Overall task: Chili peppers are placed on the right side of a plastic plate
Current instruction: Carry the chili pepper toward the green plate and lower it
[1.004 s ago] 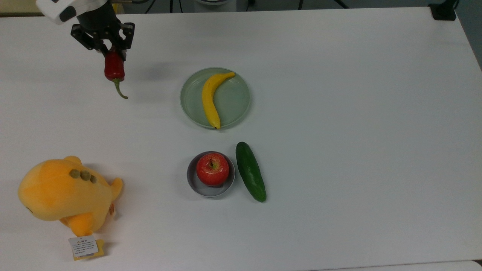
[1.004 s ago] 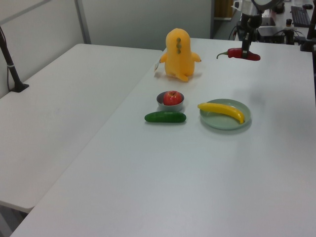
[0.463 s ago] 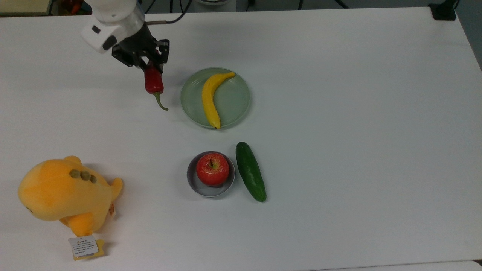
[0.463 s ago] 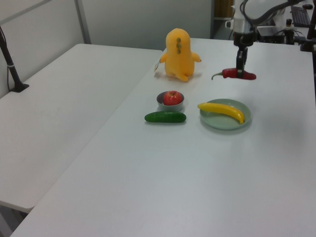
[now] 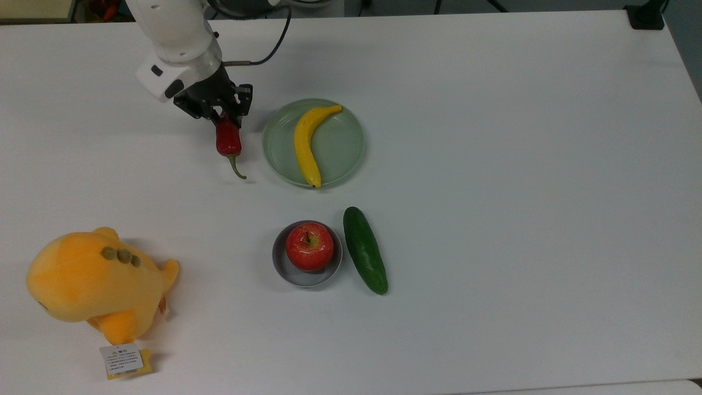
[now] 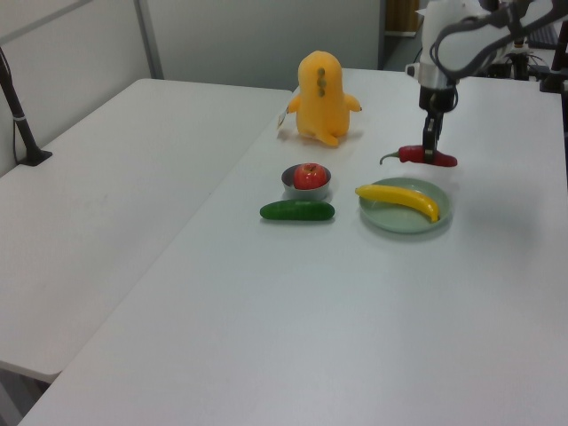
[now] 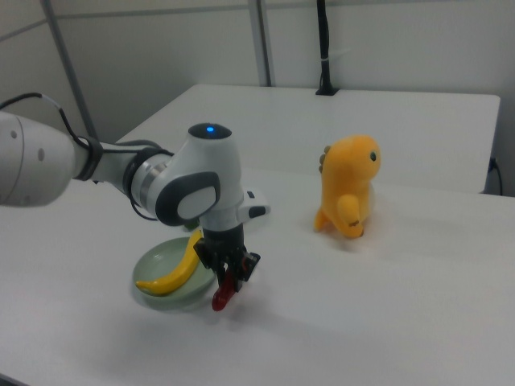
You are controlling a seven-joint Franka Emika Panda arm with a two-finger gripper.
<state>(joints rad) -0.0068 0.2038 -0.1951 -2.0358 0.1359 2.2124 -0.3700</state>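
My gripper [image 5: 224,119] is shut around the middle of the dark red chili pepper [image 5: 228,141], whose green stem points toward the top view's bottom. The chili hangs low over the table, just off the top view's left of the pale green plastic plate [image 5: 344,144], apart from its rim. In the left view the chili [image 6: 431,158] sits behind the plate [image 6: 404,218], under the gripper [image 6: 429,151]. The right view has the chili [image 7: 223,296] dangling from the gripper [image 7: 228,277] beside the plate [image 7: 153,268].
A yellow banana [image 5: 306,144] lies in the plate. Nearer the top view's bottom stand a grey bowl [image 5: 285,270] holding a red apple [image 5: 309,247] and a cucumber [image 5: 364,249]. A yellow plush toy [image 5: 93,284] sits at the top view's lower left.
The gripper has carried the chili from the top view's far upper left toward the plate and lower toward the table. Nothing else has moved.
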